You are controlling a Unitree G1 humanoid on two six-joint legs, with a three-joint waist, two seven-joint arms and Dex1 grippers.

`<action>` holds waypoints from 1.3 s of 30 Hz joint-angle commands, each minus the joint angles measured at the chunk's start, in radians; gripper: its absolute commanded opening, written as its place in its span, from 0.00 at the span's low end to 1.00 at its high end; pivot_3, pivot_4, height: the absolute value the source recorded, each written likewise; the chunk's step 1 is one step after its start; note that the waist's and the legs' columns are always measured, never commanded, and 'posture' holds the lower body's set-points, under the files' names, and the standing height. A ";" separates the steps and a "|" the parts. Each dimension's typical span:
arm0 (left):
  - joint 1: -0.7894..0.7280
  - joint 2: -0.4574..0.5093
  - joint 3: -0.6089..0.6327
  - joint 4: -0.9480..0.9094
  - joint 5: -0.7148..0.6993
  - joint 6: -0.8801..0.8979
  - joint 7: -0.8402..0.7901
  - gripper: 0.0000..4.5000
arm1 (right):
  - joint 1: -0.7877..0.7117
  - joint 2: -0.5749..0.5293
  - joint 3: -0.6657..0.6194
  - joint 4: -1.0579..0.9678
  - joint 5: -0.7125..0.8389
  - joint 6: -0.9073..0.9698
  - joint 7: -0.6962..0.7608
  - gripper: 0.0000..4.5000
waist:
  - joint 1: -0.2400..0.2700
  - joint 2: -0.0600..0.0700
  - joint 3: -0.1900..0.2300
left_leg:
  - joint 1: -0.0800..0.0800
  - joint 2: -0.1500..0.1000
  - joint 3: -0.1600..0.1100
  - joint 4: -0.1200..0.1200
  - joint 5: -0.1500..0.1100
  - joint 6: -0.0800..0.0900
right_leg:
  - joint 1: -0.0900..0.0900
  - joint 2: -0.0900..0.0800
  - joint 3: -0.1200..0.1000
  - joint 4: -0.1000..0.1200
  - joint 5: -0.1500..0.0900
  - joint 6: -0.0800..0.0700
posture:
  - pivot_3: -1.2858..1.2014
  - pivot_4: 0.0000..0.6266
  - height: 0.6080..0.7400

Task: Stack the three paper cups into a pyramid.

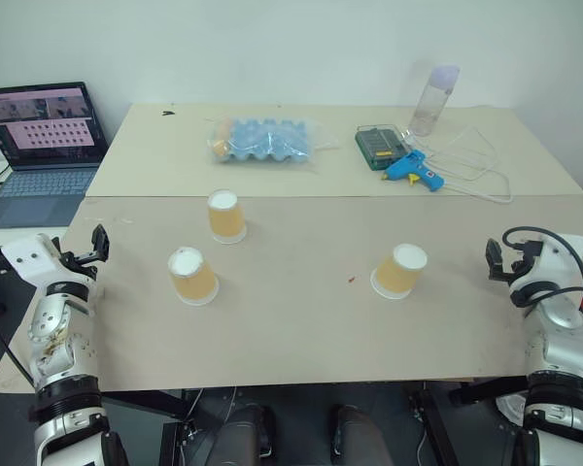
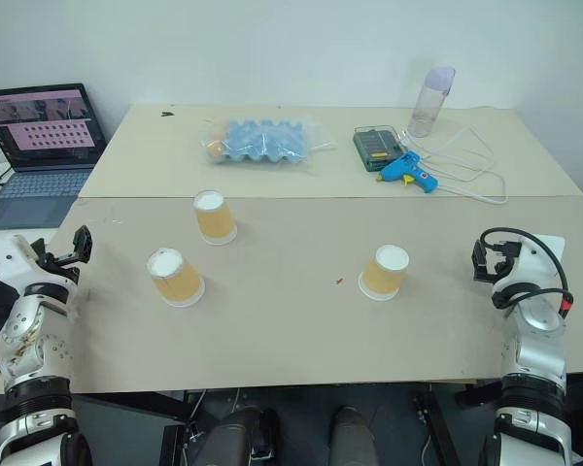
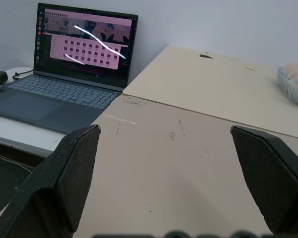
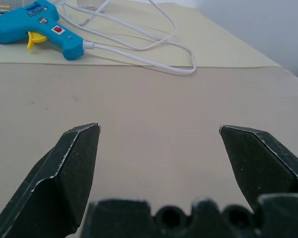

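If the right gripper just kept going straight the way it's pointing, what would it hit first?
Bare table first, then probably the white cord trailing from the blue glue gun; depth is hard to judge.

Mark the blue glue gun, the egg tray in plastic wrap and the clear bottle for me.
blue glue gun (image 1: 414,171), left eye view, middle of its body.
egg tray (image 1: 265,139), left eye view, centre of the blue tray.
clear bottle (image 1: 433,101), left eye view, mid-height of its side.
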 commanded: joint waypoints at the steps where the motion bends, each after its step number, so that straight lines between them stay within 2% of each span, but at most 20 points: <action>1: -0.002 0.013 0.004 -0.046 -0.009 0.006 -0.015 1.00 | -0.023 -0.027 -0.024 -0.016 0.002 -0.038 -0.006 1.00 | 0.000 0.000 0.000 | 0.000 0.000 0.000 0.000 0.000 0.000 | 0.000 0.000 0.000 0.000 0.000 0.000 | 0.52 0.24 1.00; 6: 0.006 0.042 0.003 -0.105 -0.046 0.078 -0.069 1.00 | -0.025 -0.036 -0.044 -0.017 0.011 -0.028 -0.022 1.00 | 0.000 0.000 0.000 | 0.000 0.000 0.000 0.000 0.000 0.000 | 0.000 0.000 0.000 0.000 0.000 0.000 | 0.52 0.24 1.00; 13: 0.049 0.070 0.026 -0.288 -0.147 0.205 -0.126 1.00 | -0.108 -0.074 -0.114 -0.132 0.111 0.057 -0.025 1.00 | -0.002 0.001 0.000 | 0.000 0.000 0.001 -0.002 0.000 -0.001 | 0.000 0.000 0.002 0.000 0.000 0.000 | 0.52 0.24 1.00; 18: 0.148 0.115 0.015 -0.489 -0.225 0.335 -0.200 1.00 | -0.148 -0.118 -0.017 -0.482 0.359 0.319 0.205 1.00 | -0.010 0.001 0.001 | 0.000 0.002 0.002 -0.005 0.001 -0.002 | -0.001 0.001 0.003 0.000 -0.001 -0.001 | 0.52 0.24 1.00; 22: 0.225 0.167 0.026 -0.608 -0.279 0.425 -0.252 1.00 | -0.158 -0.181 0.004 -0.687 0.574 0.490 0.359 1.00 | -0.002 0.001 0.001 | 0.000 0.003 0.001 -0.005 0.002 -0.002 | -0.001 0.002 0.002 0.000 -0.002 -0.004 | 0.52 0.24 1.00; 28: 0.325 0.261 0.049 -0.760 -0.393 0.559 -0.344 1.00 | -0.245 -0.263 0.055 -0.920 0.849 0.631 0.516 1.00 | 0.010 0.002 0.002 | -0.001 0.003 -0.002 -0.006 0.001 -0.002 | -0.003 0.001 -0.001 -0.003 -0.006 -0.009 | 0.52 0.24 1.00; 33: 0.390 0.289 0.036 -0.846 -0.446 0.623 -0.386 1.00 | -0.285 -0.262 0.216 -0.997 0.849 0.663 0.598 1.00 | 0.010 0.002 0.002 | -0.001 0.002 -0.002 -0.006 0.001 -0.003 | -0.003 0.000 -0.001 -0.006 -0.006 -0.009 | 0.52 0.24 1.00; 39: 0.365 0.247 -0.035 -0.825 -0.406 0.610 -0.354 1.00 | -0.280 -0.236 0.401 -0.957 0.690 0.639 0.662 1.00 | 0.021 0.001 0.002 | -0.001 0.002 -0.001 -0.007 0.001 -0.003 | -0.004 0.000 -0.001 -0.006 -0.006 -0.010 | 0.52 0.24 1.00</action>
